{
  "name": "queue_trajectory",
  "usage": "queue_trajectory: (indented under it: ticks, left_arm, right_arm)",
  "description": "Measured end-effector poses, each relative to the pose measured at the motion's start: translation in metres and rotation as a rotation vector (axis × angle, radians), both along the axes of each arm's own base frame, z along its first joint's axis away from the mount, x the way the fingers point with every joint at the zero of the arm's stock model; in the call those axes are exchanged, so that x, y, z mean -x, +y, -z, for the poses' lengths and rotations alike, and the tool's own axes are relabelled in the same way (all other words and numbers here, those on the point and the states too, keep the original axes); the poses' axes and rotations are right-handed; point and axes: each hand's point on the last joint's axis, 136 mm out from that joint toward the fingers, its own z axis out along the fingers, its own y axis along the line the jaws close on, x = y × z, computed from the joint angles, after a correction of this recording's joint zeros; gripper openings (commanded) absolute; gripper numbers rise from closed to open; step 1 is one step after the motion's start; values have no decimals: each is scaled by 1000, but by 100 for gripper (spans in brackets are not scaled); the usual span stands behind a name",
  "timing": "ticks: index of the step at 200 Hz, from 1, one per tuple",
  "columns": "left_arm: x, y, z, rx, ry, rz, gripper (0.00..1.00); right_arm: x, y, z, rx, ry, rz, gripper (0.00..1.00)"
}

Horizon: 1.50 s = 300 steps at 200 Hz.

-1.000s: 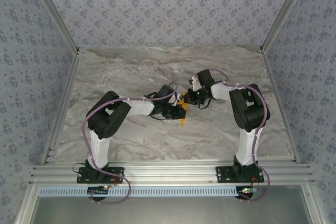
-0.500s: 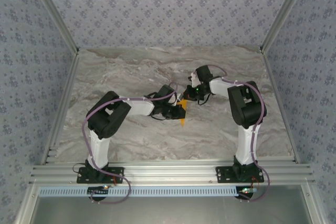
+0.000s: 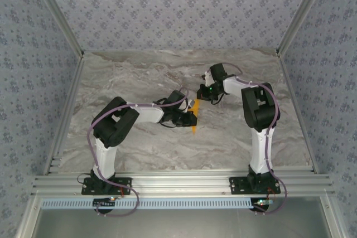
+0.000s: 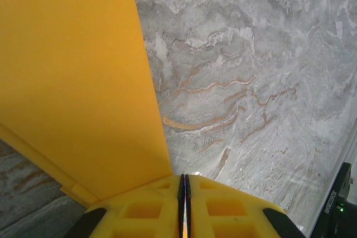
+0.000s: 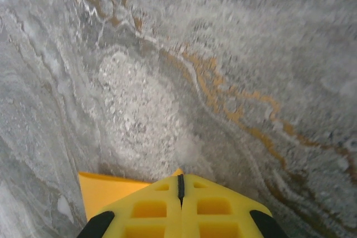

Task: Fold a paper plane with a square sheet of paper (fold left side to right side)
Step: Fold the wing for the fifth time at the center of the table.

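The orange sheet of paper (image 3: 194,121) is folded into a narrow strip near the middle of the marble table; I cannot tell whether it has a paper plane's shape. In the left wrist view it is a broad orange panel (image 4: 72,82) with a second layer edge at lower left. My left gripper (image 3: 188,116) (image 4: 184,178) is shut on the paper's edge, a thin sliver showing between the yellow fingers. My right gripper (image 3: 202,93) (image 5: 179,178) is shut, empty, and just behind the paper's far end; a corner of the paper (image 5: 109,190) shows under its fingers.
The grey veined marble table (image 3: 139,76) is bounded by patterned walls at the back and sides. An aluminium rail (image 3: 178,182) with both arm bases runs along the near edge. A black part of the right arm (image 4: 340,204) shows low right in the left wrist view.
The right gripper has moved back and slightly right, away from the paper's far end, staying shut. The left gripper and the paper have held still.
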Motion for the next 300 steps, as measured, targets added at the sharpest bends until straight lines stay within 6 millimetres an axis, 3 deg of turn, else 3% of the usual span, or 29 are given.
queue_trajectory:
  ticks: [90, 114, 146, 171, 193, 254, 300]
  left_arm:
    - [0, 0, 0, 1, -1, 0, 11]
    - [0, 0, 0, 2, -1, 0, 11]
    - [0, 0, 0, 3, -1, 0, 10]
    - [0, 0, 0, 3, -1, 0, 10]
    - [0, -1, -1, 3, -1, 1, 11]
    - [4, 1, -5, 3, 2, 4, 15]
    - [14, -2, -36, 52, -11, 20, 18]
  right_arm:
    - [-22, -24, -12, 12, -39, 51, 5]
    - [-1, -25, -32, -27, -55, 49, 5]
    - [34, -3, -53, -138, -51, 13, 5]
    - [54, 14, -38, -178, 24, -14, 5]
    - [60, 22, -27, -193, 66, -26, 5]
    - [67, 22, 4, -150, 159, -16, 5]
    - [66, 21, 5, -124, 181, -19, 5]
